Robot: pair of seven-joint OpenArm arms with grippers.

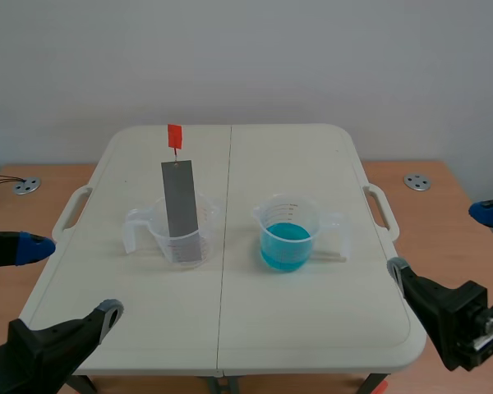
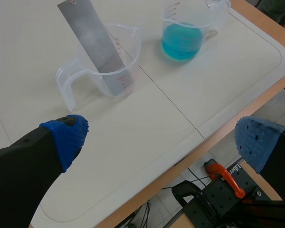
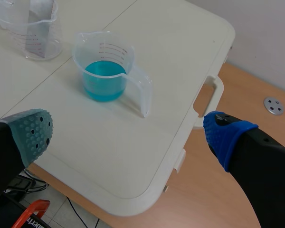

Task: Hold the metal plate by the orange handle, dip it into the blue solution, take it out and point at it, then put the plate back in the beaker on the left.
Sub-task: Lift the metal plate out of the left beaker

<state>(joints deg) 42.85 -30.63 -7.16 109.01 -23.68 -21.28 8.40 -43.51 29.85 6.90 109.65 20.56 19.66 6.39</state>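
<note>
Standing apart and empty, the jaws of the left gripper (image 2: pixel 164 142) sit raised at the near edge of the table (image 1: pixel 312 328). The right gripper (image 3: pixel 130 133) is likewise wide open on nothing at the near right corner.

Finding 1: the metal plate (image 1: pixel 179 205) lies ahead of the left gripper, on the side of its left finger and well apart from it. Its foot rests inside the left beaker (image 1: pixel 212 226).

Finding 2: the plate's long axis is close to upright, leaning slightly against the beaker rim. The orange handle (image 1: pixel 174 135) is a small tab at the very top, clear of the beaker.

Finding 3: the left arm is the nearer one. The right gripper faces the right beaker (image 3: pixel 104 61), which holds the blue solution (image 3: pixel 102 80).

Assessment: no step has begun. Taking the handle would require the left gripper to rise and go forward, closing on the tab from above or from the side.

Surface: pale, smooth and flat, with a centre seam running between the two beakers, which stand near each other. Nothing stands between either gripper and the beakers.

Risk, as judged: the beaker looks light and could tip if the plate is dragged sideways.
</note>
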